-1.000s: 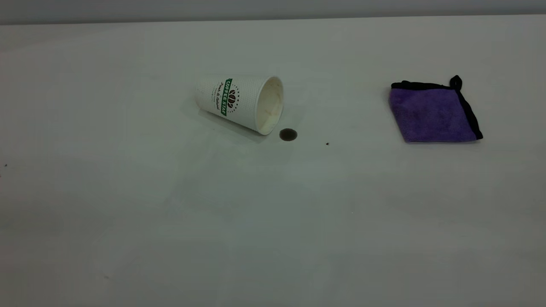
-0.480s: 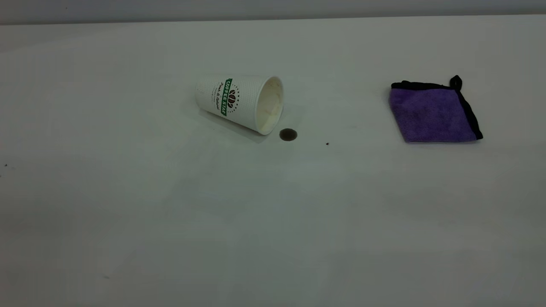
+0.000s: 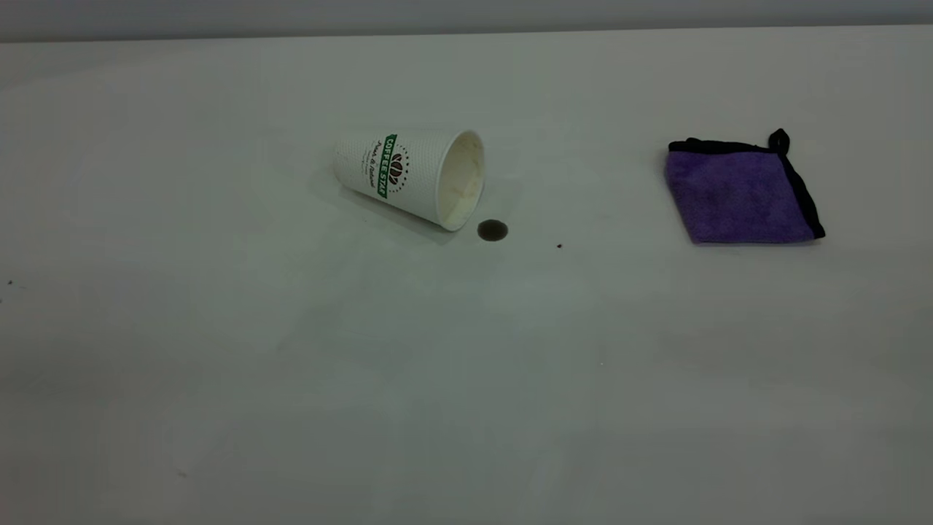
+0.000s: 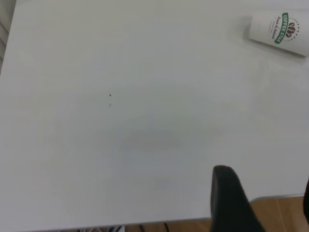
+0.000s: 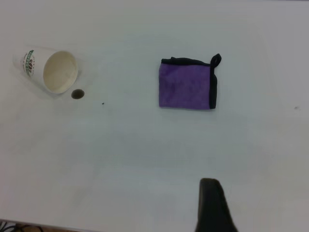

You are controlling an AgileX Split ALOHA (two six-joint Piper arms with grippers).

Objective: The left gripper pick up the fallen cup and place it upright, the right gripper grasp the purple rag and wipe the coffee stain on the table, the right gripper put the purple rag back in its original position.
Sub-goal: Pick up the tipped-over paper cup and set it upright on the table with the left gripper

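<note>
Nothing's been touched yet, so I'm lining up the first step: getting the fallen cup (image 3: 408, 177) back on its base. It's lying on its side a bit left of centre on the table (image 3: 291, 379), mouth facing right and slightly toward me, with the coffee stain (image 3: 492, 230) just beside the rim. The purple rag (image 3: 740, 193) sits well off to the right, folded flat.

The left gripper (image 4: 231, 203) is hanging back near the table's edge, far from the cup. I only see one dark finger in its wrist view, so I can't tell how wide it's set. The right gripper (image 5: 212, 208) is open, parked back on its side.

My plan: come in across the ribbed body, not the rim, squeeze lightly since paper cups crush, and keep the mouth from dragging through that stain while tipping it up.
</note>
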